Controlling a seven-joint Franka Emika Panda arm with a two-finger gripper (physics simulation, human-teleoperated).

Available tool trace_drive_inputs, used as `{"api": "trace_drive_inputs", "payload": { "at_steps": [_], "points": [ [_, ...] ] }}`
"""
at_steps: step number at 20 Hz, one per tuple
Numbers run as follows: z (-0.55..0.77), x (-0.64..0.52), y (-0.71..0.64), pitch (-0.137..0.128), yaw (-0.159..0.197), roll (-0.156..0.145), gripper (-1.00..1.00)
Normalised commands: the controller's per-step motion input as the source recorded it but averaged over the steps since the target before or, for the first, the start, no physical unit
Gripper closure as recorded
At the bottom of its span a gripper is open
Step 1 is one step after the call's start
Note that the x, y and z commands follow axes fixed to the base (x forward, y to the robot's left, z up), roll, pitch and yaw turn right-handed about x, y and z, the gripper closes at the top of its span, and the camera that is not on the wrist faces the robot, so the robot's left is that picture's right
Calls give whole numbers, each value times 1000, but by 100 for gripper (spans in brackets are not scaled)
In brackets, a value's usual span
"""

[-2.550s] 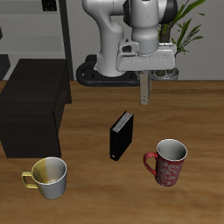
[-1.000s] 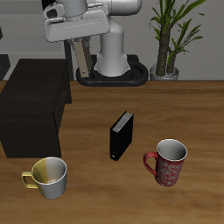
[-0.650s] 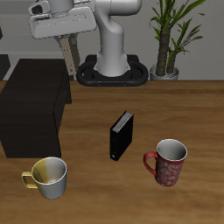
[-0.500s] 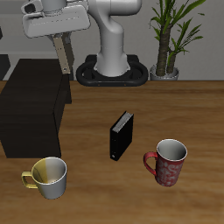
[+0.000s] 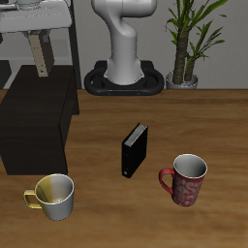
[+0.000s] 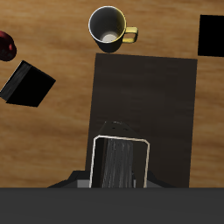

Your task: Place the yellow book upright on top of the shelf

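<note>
The two-finger pincer (image 5: 40, 70) hangs above the low, wide black boxy shelf (image 5: 37, 121), over its back part, clenched on the small thin pale tan-grey yellow book (image 5: 40, 56). The book is held upright, edge-on in ext. view, clear of the shelf top. In wrist view the book (image 6: 121, 164) shows as a dark rectangle w/ a pale outline, directly above the shelf's flat top (image 6: 144, 96); contact w/ the top cannot be told from that view. On the wooden table (image 5: 107, 208) near the front edge, just in front of the shelf, stands a white-and-yellow mug (image 5: 54, 196). Approx. mid-table stands a black book (image 5: 135, 149), upright, well apart from the shelf. Beside it, nearer the front edge, a dark red patterned mug (image 5: 186, 180). A potted green plant (image 5: 185, 41) stands at the back beside the robot base (image 5: 123, 77).
</note>
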Motion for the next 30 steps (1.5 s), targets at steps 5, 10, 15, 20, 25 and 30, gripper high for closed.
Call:
{"api": "trace_drive_inputs", "payload": {
  "at_steps": [5,10,15,20,25,30],
  "points": [
    [-5,229,-533,38,-57,-50,100],
    [-258,140,-137,27,-31,18,100],
    [-316,51,33,31,-23,8,100],
    [-226,10,108,30,-31,21,100],
    [-248,24,-8,24,7,-22,100],
    [-209,33,-74,19,-17,-64,-100]
  ]
}}
